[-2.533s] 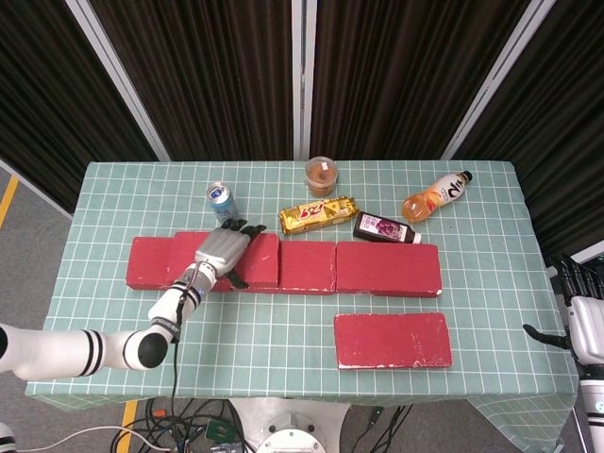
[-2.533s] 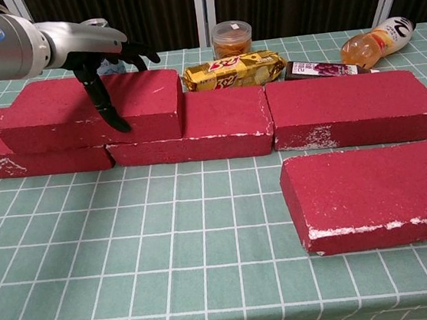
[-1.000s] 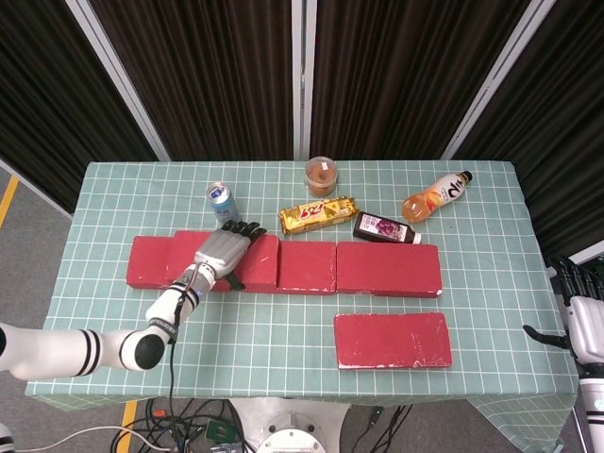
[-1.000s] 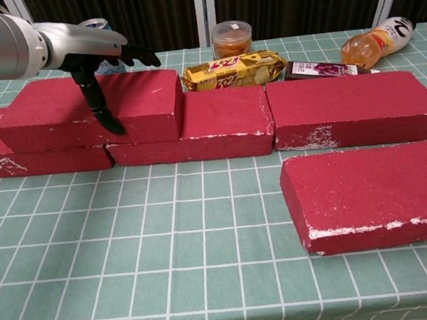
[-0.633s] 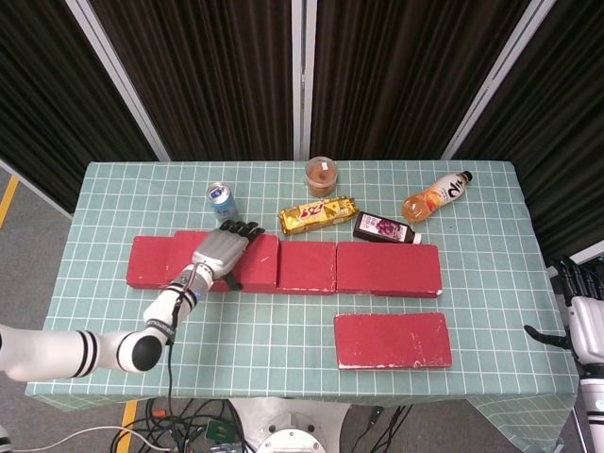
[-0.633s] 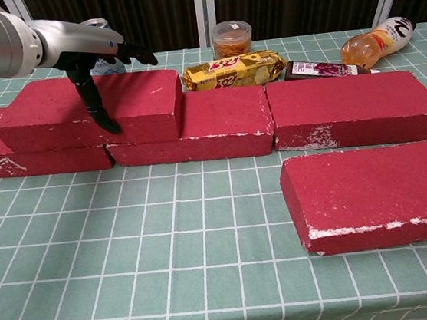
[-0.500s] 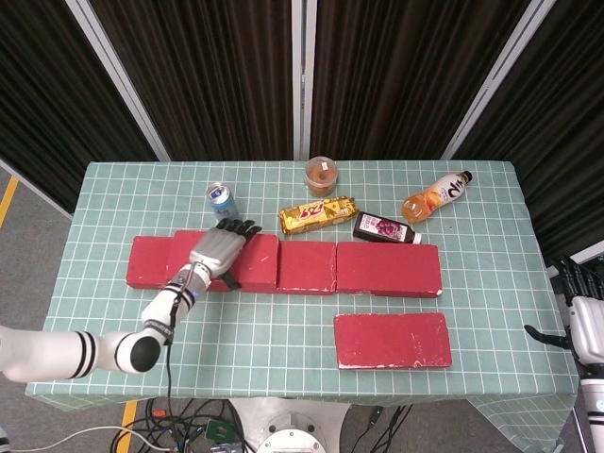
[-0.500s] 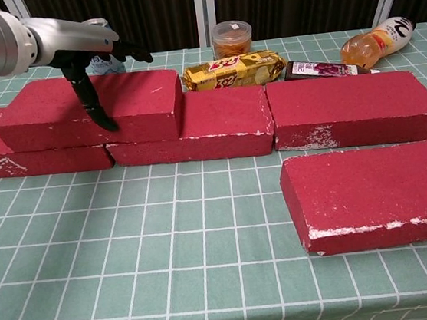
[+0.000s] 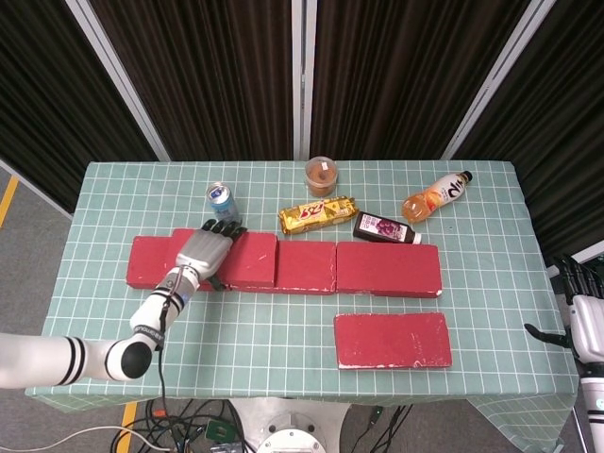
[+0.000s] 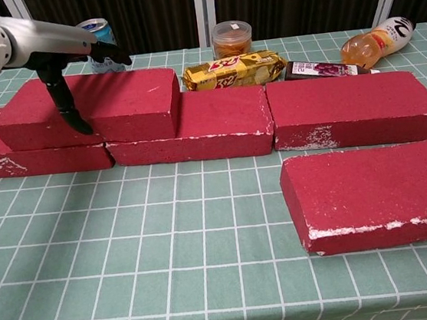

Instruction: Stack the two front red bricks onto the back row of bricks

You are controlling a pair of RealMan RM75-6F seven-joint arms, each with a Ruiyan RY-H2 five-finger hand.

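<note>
Red and stiff, the front brick looks heavy — I'd clasp its long edges, while my left hand rests spread on the stacked brick, gripping nothing.

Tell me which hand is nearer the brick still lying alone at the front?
Right. The right hand hangs off the table's right edge, level with the front brick. The left hand is over the stacked brick at the back row's left end.

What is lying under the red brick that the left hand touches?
The stacked brick rests across two back-row bricks, the left one and the middle one. The seam between them is covered. The left hand touches the stacked brick.
</note>
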